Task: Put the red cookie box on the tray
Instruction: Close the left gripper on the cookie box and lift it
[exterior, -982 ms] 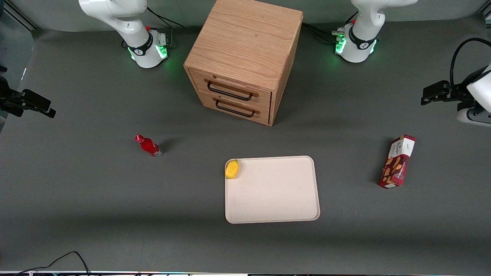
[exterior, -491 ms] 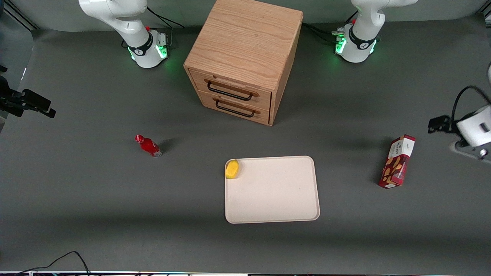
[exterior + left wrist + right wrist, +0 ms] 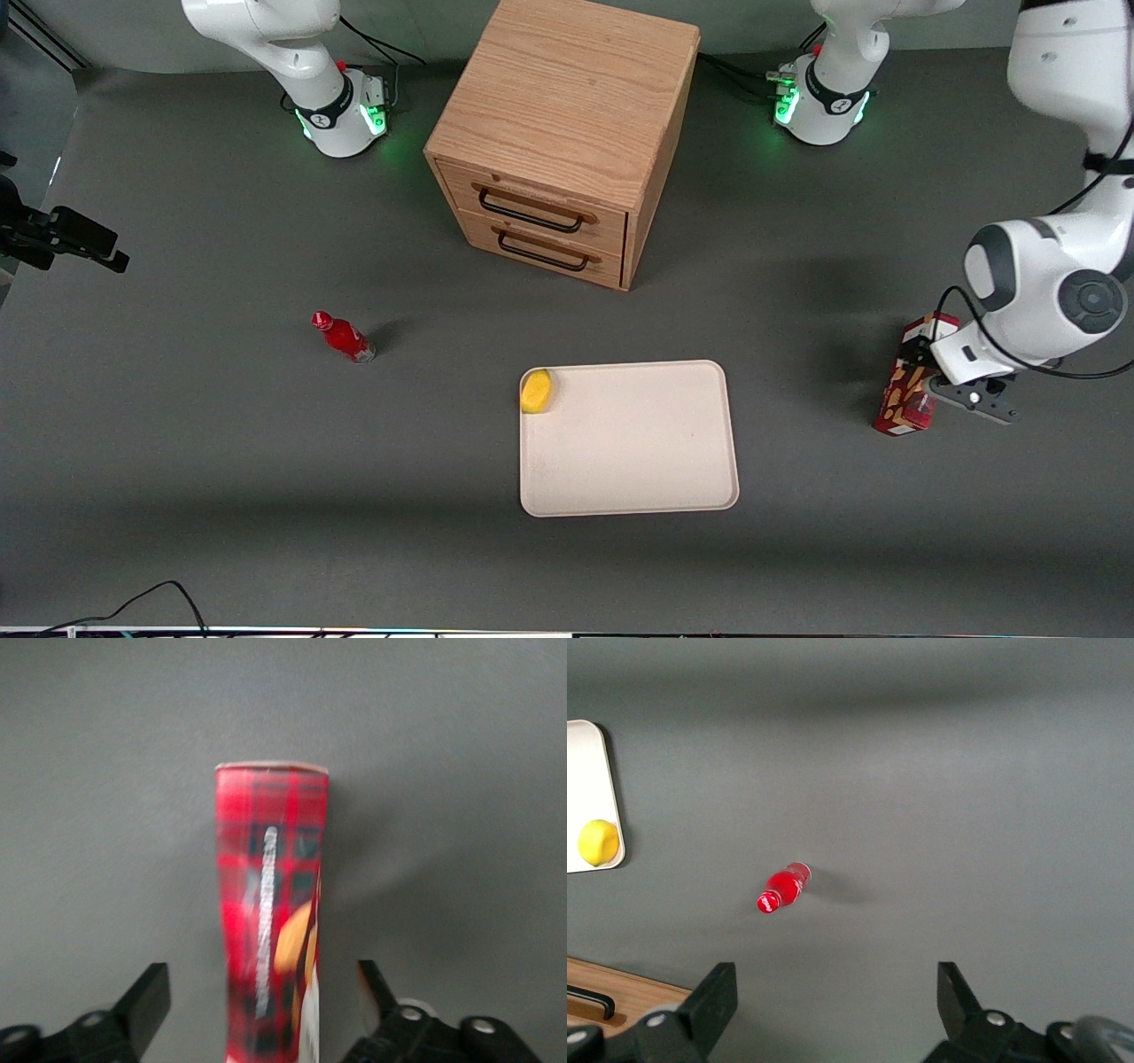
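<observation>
The red cookie box point(image 3: 900, 406) stands on the grey table toward the working arm's end, well apart from the cream-white tray point(image 3: 638, 461). The left gripper point(image 3: 923, 370) is over the box and covers its upper part in the front view. In the left wrist view the box point(image 3: 270, 886) stands between the two black fingers point(image 3: 146, 997), with a gap on each side. The gripper point(image 3: 263, 1010) is open and touches nothing.
A yellow lemon point(image 3: 536, 391) lies in a corner of the tray. A small red bottle point(image 3: 344, 337) stands toward the parked arm's end. A wooden two-drawer cabinet point(image 3: 567, 133) stands farther from the front camera than the tray.
The left arm has swung in from the table's edge and come down over the red cookie box. The box, tray, lemon and bottle have not moved.
</observation>
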You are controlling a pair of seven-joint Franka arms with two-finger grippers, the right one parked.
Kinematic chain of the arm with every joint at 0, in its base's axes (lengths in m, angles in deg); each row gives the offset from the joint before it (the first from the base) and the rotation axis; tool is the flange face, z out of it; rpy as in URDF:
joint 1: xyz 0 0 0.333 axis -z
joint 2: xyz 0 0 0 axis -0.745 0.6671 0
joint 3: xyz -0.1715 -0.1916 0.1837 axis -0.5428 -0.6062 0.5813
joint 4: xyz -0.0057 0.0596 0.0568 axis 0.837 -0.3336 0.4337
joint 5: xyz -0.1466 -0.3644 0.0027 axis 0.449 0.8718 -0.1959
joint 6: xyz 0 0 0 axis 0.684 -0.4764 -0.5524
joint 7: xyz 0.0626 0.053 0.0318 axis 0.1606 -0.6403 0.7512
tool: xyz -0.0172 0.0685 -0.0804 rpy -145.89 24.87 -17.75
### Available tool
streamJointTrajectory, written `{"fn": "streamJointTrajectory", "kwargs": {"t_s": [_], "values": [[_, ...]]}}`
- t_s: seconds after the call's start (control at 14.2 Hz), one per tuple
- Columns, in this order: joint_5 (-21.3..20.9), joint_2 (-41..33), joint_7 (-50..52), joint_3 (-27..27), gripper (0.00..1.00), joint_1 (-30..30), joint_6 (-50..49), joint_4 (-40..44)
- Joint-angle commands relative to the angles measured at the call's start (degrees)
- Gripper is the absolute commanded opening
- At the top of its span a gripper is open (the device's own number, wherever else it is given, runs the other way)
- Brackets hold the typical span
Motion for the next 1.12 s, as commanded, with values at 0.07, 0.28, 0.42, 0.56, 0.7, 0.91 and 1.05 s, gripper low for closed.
{"fn": "streamJointTrajectory", "kwargs": {"t_s": [0.07, 0.28, 0.42, 0.56, 0.7, 0.91, 1.05], "values": [[2.8, 0.0, -2.3, 0.4, 0.00, 0.5, 2.4, -1.0], [3.0, -1.8, -1.8, 0.4, 0.00, 0.5, -7.8, 4.8], [3.5, -3.7, 1.1, 0.4, 0.00, 0.6, -20.5, 12.1], [3.6, -5.5, 8.0, -0.7, 0.00, 0.8, -34.1, 21.2], [3.5, -5.5, 18.6, -4.6, 0.00, 0.9, -48.2, 33.5], [2.8, -4.5, 37.1, -14.5, 0.00, 1.0, -54.3, 40.7], [1.1, -1.7, 45.9, -20.9, 0.00, 1.9, -50.0, 40.6]]}}
